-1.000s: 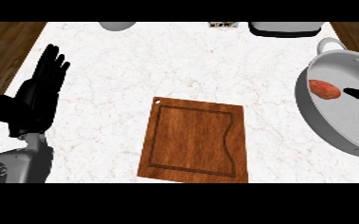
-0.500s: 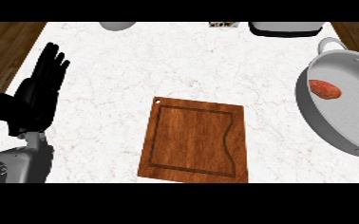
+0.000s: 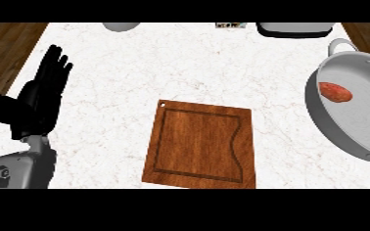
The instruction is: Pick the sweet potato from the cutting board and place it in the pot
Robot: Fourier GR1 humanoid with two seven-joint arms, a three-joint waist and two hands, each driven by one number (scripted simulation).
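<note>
Sweet potato (image 3: 335,91) sits in the pot (image 3: 336,127) at right, unmoved for 0.5 s; cutting board (image 3: 201,144) holds nothing. R hand's out of view now, so released, I reckon. L hand (image 3: 45,95) rests at left, fingers straight. Task looks done.

This is a kitchen. A white marble counter (image 3: 180,68) with fine grey veins fills most of the view. On it lies a wooden cutting board (image 3: 200,144) with a groove round its edge and a small hole in 1 corner. At the right edge stands a large grey pot (image 3: 323,122) with a sweet potato (image 3: 335,91) inside. Along the far edge, 2 grey vessels, a rounded bowl (image 3: 121,26) and a wider container (image 3: 292,29), are partly cut off. Brown wood (image 3: 18,39) shows past the counter's far corners.
</note>
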